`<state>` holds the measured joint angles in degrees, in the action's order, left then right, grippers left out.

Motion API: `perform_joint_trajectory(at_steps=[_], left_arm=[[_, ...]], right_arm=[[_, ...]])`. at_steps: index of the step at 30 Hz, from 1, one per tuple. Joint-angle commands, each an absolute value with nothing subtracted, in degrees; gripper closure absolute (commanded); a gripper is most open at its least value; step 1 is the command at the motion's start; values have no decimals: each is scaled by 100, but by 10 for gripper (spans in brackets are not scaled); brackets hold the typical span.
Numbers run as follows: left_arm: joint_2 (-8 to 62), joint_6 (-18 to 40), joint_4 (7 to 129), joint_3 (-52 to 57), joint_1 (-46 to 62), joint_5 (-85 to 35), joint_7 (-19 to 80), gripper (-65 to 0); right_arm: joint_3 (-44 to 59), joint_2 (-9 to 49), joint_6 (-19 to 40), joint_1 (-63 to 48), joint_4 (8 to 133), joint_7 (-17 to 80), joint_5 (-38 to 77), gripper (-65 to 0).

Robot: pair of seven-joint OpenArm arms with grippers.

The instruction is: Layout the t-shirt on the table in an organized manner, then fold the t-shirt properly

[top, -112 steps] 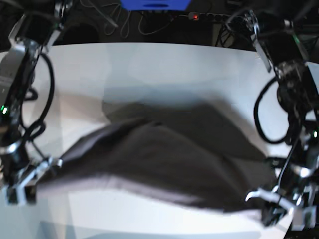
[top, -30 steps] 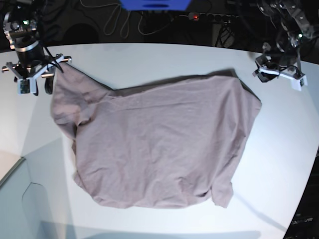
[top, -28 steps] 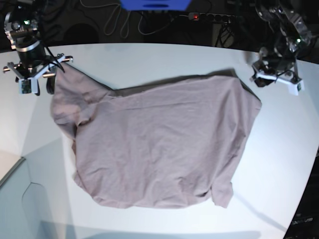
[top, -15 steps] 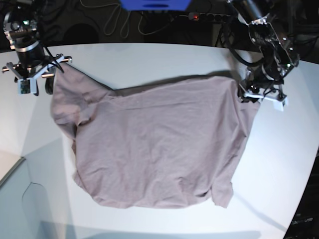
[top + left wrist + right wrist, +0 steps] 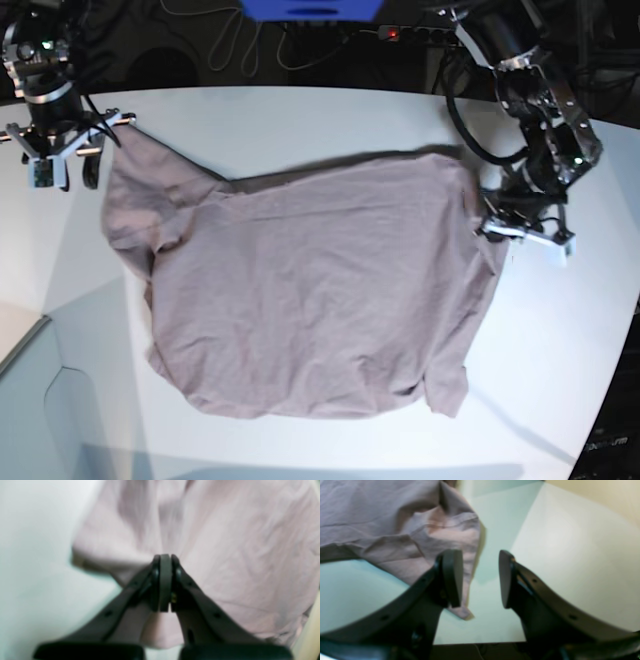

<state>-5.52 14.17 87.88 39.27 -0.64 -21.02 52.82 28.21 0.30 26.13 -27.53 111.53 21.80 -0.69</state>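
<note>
The mauve-grey t-shirt (image 5: 310, 290) lies spread out, slightly wrinkled, on the white table (image 5: 330, 120). At the shirt's right edge, my left gripper (image 5: 518, 228) has come down; the cloth there is bunched inward. In the left wrist view its jaws (image 5: 165, 580) are pressed together, and folds of the t-shirt (image 5: 225, 542) run into the tips. My right gripper (image 5: 60, 165) stands open at the shirt's far left corner. In the right wrist view one finger (image 5: 452, 577) overlaps the crumpled corner of the t-shirt (image 5: 395, 517); the gap (image 5: 480, 580) shows bare table (image 5: 570, 542).
Behind the table's far edge are dark cables, a blue object (image 5: 310, 8) and a power strip with a red light (image 5: 392, 34). The table's curved edge runs down the right side (image 5: 612, 400). A lower panel sits at the front left (image 5: 30, 400).
The left arm swung down from the far right corner onto the shirt's right edge and shut there, pulling that edge inward. The right gripper came down and opened.
</note>
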Motion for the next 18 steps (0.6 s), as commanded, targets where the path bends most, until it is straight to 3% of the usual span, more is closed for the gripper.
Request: perform_joint_trajectory(at_steps=[1,12,15,18], left_arm=[[-646,1446,9112,3899,-92,-2185,5218,0],[-593,1446,9719,3626,268,-2211,5209,-5],[-576,1464,9675,4084,400,-2237,5209,-90],[-576,1464,9648,4541,409,-2237,5226,-247]], right_arm=[[2870,75,2598,-2756,11275,2044,-13,-237],[2862,66,2598,-2800,11275,2044,-13,-237],[2870,66,2598,-2809,11275,2044,-13,-237],[2870,66,2598,-2809,11275,2044,-13,-237]])
